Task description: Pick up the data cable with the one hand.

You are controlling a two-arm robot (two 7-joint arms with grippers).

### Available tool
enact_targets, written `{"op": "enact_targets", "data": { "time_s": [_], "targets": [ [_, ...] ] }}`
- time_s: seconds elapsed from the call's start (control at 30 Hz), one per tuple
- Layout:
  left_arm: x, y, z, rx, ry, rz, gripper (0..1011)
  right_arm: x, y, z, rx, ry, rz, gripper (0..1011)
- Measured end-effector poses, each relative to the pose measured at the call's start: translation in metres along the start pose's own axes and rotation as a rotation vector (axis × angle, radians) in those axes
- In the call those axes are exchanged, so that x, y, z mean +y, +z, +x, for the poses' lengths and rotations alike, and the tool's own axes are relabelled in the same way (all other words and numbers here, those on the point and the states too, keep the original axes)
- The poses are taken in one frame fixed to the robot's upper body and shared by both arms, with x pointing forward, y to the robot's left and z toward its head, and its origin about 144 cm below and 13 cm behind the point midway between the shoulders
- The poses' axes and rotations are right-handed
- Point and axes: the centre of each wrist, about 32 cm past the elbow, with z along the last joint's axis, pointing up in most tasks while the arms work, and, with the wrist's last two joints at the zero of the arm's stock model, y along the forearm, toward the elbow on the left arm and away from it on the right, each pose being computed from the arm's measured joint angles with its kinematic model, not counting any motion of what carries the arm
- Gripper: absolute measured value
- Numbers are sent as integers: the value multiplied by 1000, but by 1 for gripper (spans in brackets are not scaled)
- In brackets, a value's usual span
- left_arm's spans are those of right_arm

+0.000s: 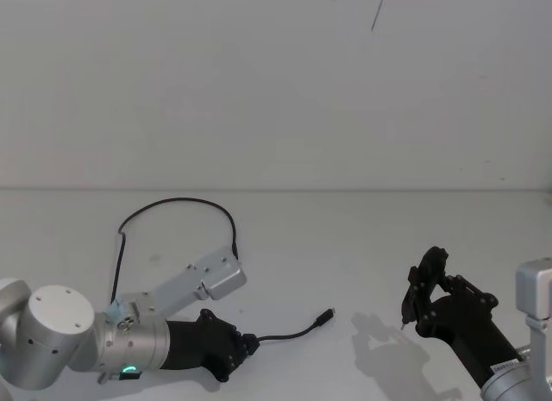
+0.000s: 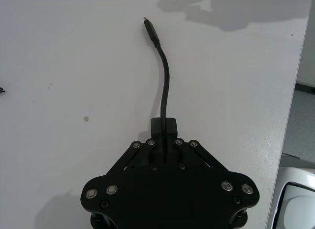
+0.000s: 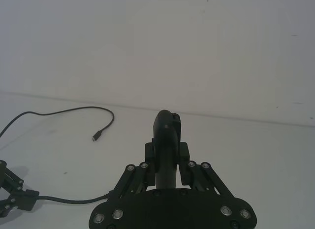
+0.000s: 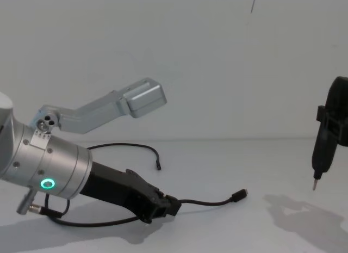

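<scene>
The data cable [image 1: 289, 335] is a thin black cord lying on the white table. Its far part curls in a loop [image 1: 177, 202] behind my left arm, and one plug end [image 4: 239, 195] points to the right. My left gripper [image 1: 248, 341], black on a silver cylinder with a green ring, sits low over the table, shut on the data cable a short way back from that plug [image 2: 151, 31]. Its fingertips [image 2: 170, 124] pinch the cord [image 2: 165, 76]. My right gripper [image 1: 424, 287] hovers at the right, shut on a slim black tool [image 4: 324, 144] with a pointed metal tip.
A grey arm link [image 4: 109, 107] rises above the left arm. The table's far edge meets a plain white wall [image 1: 276, 90]. In the right wrist view the cable's other plug [image 3: 96, 136] lies on the table [image 3: 246, 150], which is bare around the right gripper.
</scene>
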Motion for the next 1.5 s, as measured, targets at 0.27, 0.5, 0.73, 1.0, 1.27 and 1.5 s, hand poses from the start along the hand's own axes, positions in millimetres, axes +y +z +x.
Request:
{"op": "enact_targets", "data": {
  "time_s": [0.27,0.5,0.73,1.0,1.27,1.5],
  "targets": [
    [2,-4,0,-23,0,-36,41,-1,1,1,-1,13,21,263],
    [9,-11,-1,-62,13,-131,41,-2,11,2,-1,31,72,263],
    [18,-15,-1,-104,33,-240,41,-3,24,4,5,47,128,263],
    [29,-16,-2,-140,43,-331,41,-2,37,6,12,68,180,263],
    [36,-17,-3,-164,44,-383,41,3,46,8,26,87,217,263],
    [40,-17,-4,-175,45,-406,41,11,51,10,39,104,236,263]
  ]
}}
